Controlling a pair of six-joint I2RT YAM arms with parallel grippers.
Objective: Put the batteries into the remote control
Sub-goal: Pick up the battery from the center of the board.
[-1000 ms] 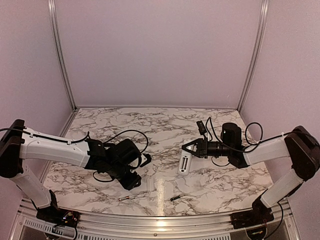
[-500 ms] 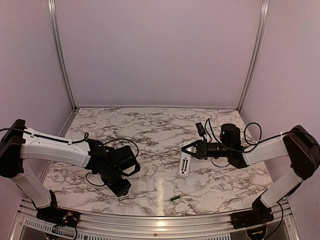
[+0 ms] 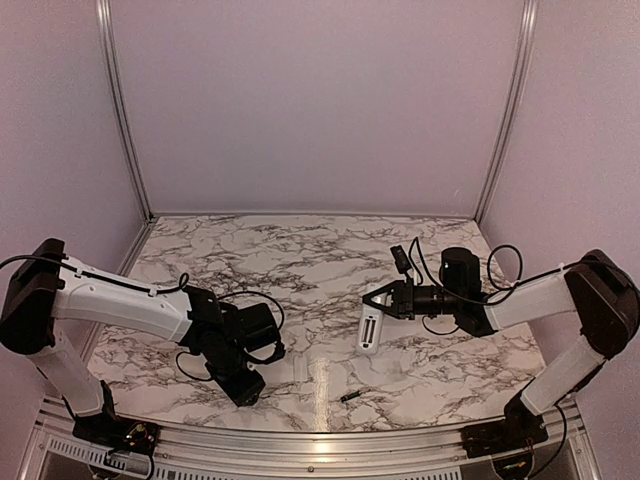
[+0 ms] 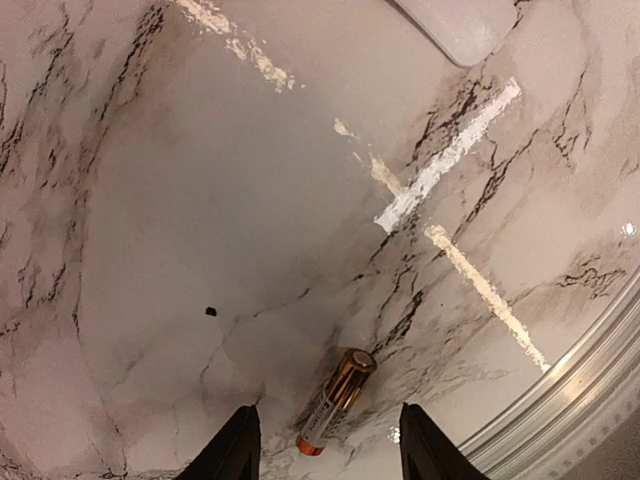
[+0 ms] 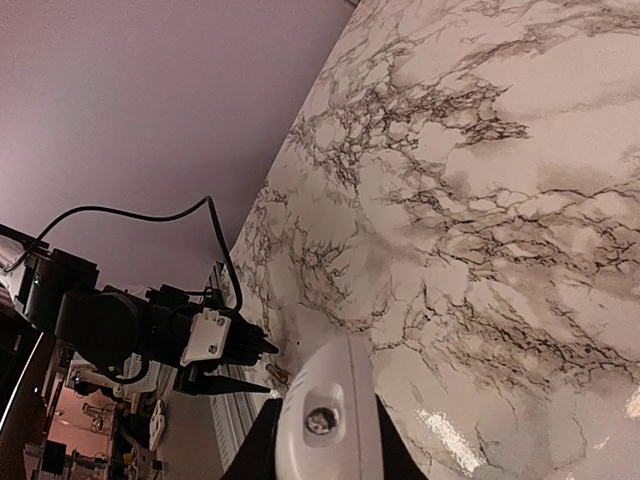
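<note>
We line up on the battery (image 4: 337, 400) at the worktop's (image 4: 200, 200) near left.
Our left pincer (image 4: 325, 445) hangs half open over it, holding nothing; we should lower straight and pinch mid-body. Right pincer (image 3: 378, 300) grips the remote (image 3: 369, 328).

— Where's the remote (image 3: 369, 330)?

— It's slim and white, with its open battery compartment facing up. The right gripper (image 3: 383, 299) is clamped on its far end. It slopes down toward the front rail (image 3: 320, 436) and is well back from it. I can't tell whether the low end touches down.

— And the batteries?

— The dark battery (image 3: 350, 396) is tiny and lies flat, just beside the rail and roughly along it.

— The other one?

— The gold battery (image 4: 336, 401) has a gold half, a silvery half and an orange end. It lies flat near the rail. It shows only in the wrist views and is hidden from above.
</note>
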